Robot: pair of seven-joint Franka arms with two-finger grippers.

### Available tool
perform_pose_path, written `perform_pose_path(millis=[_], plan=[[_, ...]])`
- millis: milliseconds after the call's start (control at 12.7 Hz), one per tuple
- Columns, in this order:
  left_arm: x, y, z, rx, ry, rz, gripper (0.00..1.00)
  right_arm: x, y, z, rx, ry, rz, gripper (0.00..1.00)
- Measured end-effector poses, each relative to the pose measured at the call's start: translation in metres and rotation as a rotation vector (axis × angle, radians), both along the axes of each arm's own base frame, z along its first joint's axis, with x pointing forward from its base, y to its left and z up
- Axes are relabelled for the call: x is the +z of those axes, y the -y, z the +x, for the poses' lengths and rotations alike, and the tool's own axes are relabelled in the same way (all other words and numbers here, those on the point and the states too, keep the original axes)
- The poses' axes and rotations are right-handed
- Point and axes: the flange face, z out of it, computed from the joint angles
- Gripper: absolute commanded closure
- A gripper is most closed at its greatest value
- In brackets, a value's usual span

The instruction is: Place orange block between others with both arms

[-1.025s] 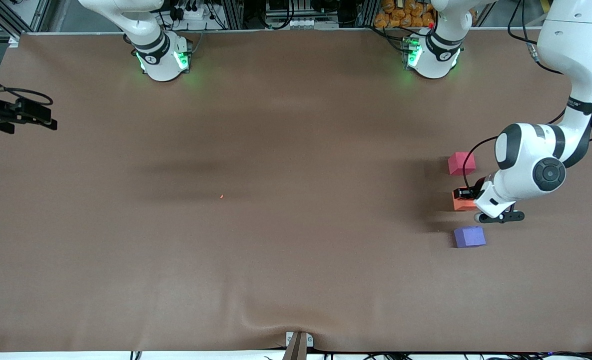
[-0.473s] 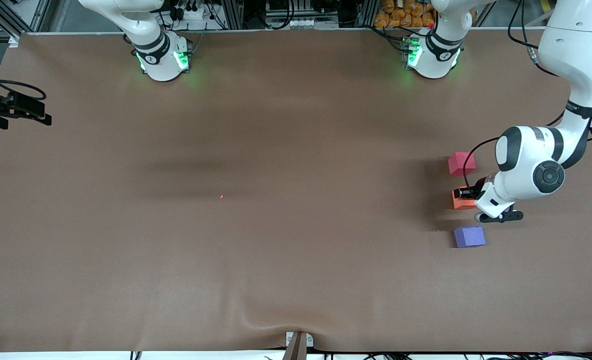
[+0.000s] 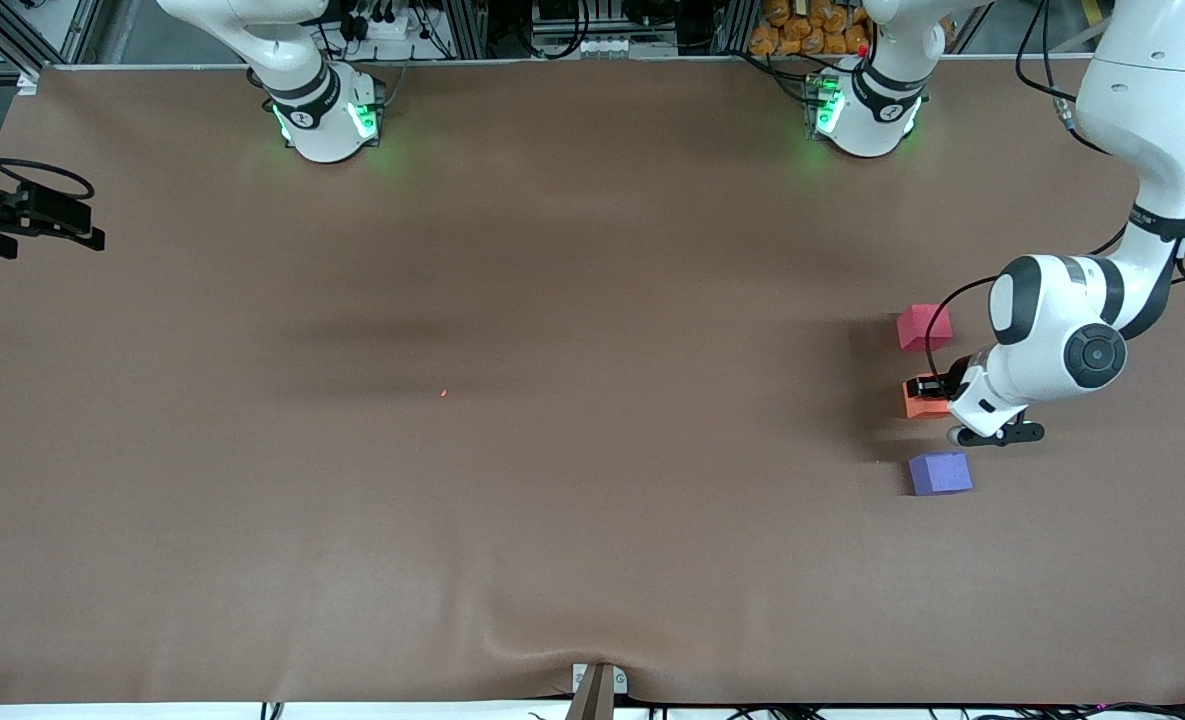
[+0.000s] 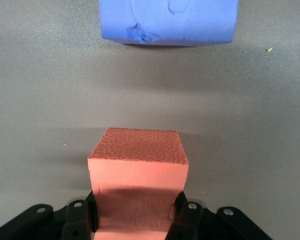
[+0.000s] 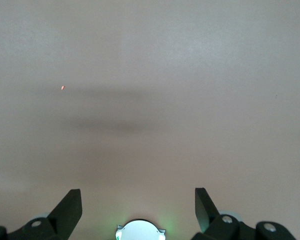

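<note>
Right gripper (image 5: 137, 210), with fingers spread wide and nothing between them, is being kept waiting over the bare brown table cloth (image 3: 552, 300) at the right arm's end; small matte orange foam cube (image 3: 920, 403) is being clamped by the closed left gripper (image 3: 937, 392) between the pinkish-red matte cube (image 3: 920, 327) and the purple-blue matte cube (image 3: 940, 473), which is lying nearest the front camera; each neighbour is standing apart from it.

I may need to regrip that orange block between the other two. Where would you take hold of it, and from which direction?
From above, on two opposite flat side faces, as the left gripper holds the orange block now. The pinkish-red cube and purple-blue cube leave gaps around it.
</note>
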Motion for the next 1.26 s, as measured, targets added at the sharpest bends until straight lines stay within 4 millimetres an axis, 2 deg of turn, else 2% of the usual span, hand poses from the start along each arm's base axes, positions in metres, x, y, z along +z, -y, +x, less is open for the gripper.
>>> perform_pose_path(millis=[315,473,552,709,867,1025,1261], plan=[[0.003,0.003,0.003,-0.006,0.011,-0.003,0.0,0.0,-0.001,0.0,0.002,0.0,0.0,0.0],[0.018,0.008,0.01,-0.013,0.04,-0.003,0.0,0.0,-0.002,0.0,0.003,0.0,0.0,0.0],[0.032,0.014,0.016,-0.024,0.06,-0.003,0.0,0.0,-0.002,0.0,0.004,0.0,0.0,0.0],[0.081,0.027,0.03,-0.048,0.082,0.007,0.0,0.0,-0.002,0.0,0.004,0.0,0.0,0.0],[0.148,0.035,0.049,-0.066,0.106,0.021,0.0,0.0,-0.002,0.0,0.004,0.001,0.0,0.0],[0.218,0.032,0.064,-0.075,0.133,0.034,0.0,0.0,-0.003,0.0,0.005,0.001,0.0,0.0],[0.296,0.028,0.069,-0.067,0.139,0.041,0.0,0.0,-0.003,0.0,0.005,0.001,0.0,0.0]])
